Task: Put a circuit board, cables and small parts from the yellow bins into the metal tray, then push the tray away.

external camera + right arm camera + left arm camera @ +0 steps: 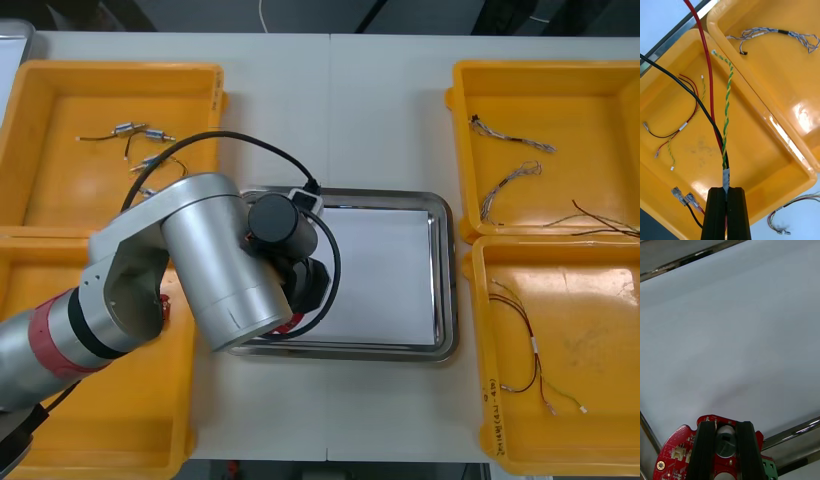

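my left gripper (725,426) grips the round red circuit board (675,452), my fingers held apart by the part between them, over the white floor of the metal tray (790,433) at its left side. my right gripper (728,189) is pinched almost closed on a red, black and yellow-green cable (727,112) above the near right yellow bin (752,150). farther off, blue and white cables (771,33) lie in the far right bin (790,75).
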Action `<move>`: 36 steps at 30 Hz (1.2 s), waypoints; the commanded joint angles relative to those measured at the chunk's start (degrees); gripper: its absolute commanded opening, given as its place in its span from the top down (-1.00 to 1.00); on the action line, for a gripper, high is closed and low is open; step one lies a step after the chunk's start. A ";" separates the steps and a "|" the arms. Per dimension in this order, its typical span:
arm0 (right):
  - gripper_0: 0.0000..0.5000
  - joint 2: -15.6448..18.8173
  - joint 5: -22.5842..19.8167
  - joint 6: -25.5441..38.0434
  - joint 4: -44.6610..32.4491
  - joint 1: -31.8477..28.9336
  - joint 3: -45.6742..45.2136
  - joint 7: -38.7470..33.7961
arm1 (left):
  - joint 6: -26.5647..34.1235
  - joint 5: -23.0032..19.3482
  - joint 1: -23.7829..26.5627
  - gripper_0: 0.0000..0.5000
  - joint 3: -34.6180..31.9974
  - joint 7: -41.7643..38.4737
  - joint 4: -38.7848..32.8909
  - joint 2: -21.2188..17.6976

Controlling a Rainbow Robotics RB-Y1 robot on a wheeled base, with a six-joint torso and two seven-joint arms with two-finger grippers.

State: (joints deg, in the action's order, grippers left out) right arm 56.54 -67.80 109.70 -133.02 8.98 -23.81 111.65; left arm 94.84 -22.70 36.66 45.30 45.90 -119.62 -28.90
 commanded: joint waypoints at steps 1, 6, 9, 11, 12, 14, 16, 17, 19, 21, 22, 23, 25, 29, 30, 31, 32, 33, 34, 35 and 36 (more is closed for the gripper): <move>1.00 1.55 0.39 0.30 -2.77 3.41 2.10 -3.11 | -1.85 2.22 2.01 0.99 2.34 -2.13 0.88 1.39; 1.00 1.55 0.04 0.30 -3.21 3.59 2.27 -3.55 | -4.05 2.48 2.01 1.00 2.87 -2.39 3.52 1.39; 1.00 1.64 -0.14 0.30 -3.47 3.59 2.27 -3.46 | -4.92 3.10 2.01 0.99 3.48 -2.57 4.49 1.39; 1.00 1.64 -0.05 0.30 -3.82 3.59 2.27 -3.55 | -5.54 3.27 2.01 0.99 3.57 -2.74 5.10 1.39; 1.00 1.55 0.04 0.30 -4.09 3.59 2.36 -3.55 | -5.98 3.62 1.92 0.99 3.84 -2.83 5.37 1.39; 1.00 1.55 0.13 0.30 -4.18 3.59 2.54 -3.55 | -6.42 3.80 1.92 0.99 4.10 -2.83 5.63 1.39; 1.00 1.64 0.30 0.30 -4.09 3.59 2.62 -3.55 | -7.12 4.15 1.92 0.99 4.54 -3.00 6.42 1.30; 1.00 1.55 0.30 0.30 -4.09 3.59 2.62 -3.55 | -7.56 4.33 1.92 0.99 4.71 -3.27 6.86 1.30; 1.00 1.64 0.39 0.30 -4.18 3.59 2.71 -3.55 | -8.09 4.77 1.92 0.99 5.15 -3.53 7.30 1.30; 1.00 1.64 0.39 0.30 -4.18 3.59 2.71 -3.55 | -8.26 5.03 1.92 0.98 5.59 -3.97 7.39 1.22; 1.00 1.55 0.48 0.30 -4.18 3.59 2.62 -3.55 | -8.26 5.03 1.92 0.98 5.77 -4.15 7.39 1.13; 1.00 1.55 0.39 0.30 -4.09 3.59 2.62 -3.55 | -8.18 5.03 1.92 0.97 5.77 -4.24 7.39 1.13; 1.00 1.64 0.39 0.30 -4.09 3.59 2.62 -3.55 | -8.18 5.03 1.92 0.66 5.95 -4.76 7.30 1.04; 1.00 1.64 0.48 0.30 -4.09 3.59 2.71 -3.46 | -8.18 5.03 1.92 -0.57 5.95 -5.29 7.30 0.95; 1.00 1.55 0.39 0.30 -4.18 3.50 2.71 -3.46 | -8.18 5.03 1.92 -0.91 5.95 -5.47 7.21 1.04; 1.00 1.55 0.30 0.30 -4.09 3.59 2.62 -3.46 | -8.26 5.03 1.92 -1.00 5.95 -5.64 7.30 1.04; 1.00 1.55 0.30 0.30 -4.09 3.59 2.71 -3.55 | -8.18 5.12 1.92 -1.00 5.95 -5.82 7.21 1.04; 1.00 1.55 0.30 0.30 -4.09 3.59 2.71 -3.46 | -8.18 5.03 1.92 -1.00 5.95 -5.99 7.21 1.04; 1.00 1.55 0.39 0.30 -4.09 3.59 2.71 -3.37 | -8.18 5.03 1.92 -1.00 5.95 -6.17 7.21 1.04; 1.00 1.55 0.30 0.30 -4.00 3.59 2.71 -3.37 | -8.00 5.03 1.92 -1.00 5.95 -6.34 7.04 1.04; 1.00 1.55 0.22 0.30 -3.82 3.59 2.71 -3.37 | -7.91 5.03 1.92 -1.00 5.95 -6.43 6.95 0.95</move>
State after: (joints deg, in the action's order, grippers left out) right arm 56.54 -67.67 109.78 -135.82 11.24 -21.72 109.49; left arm 87.23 -18.36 36.67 50.31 45.11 -111.56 -28.89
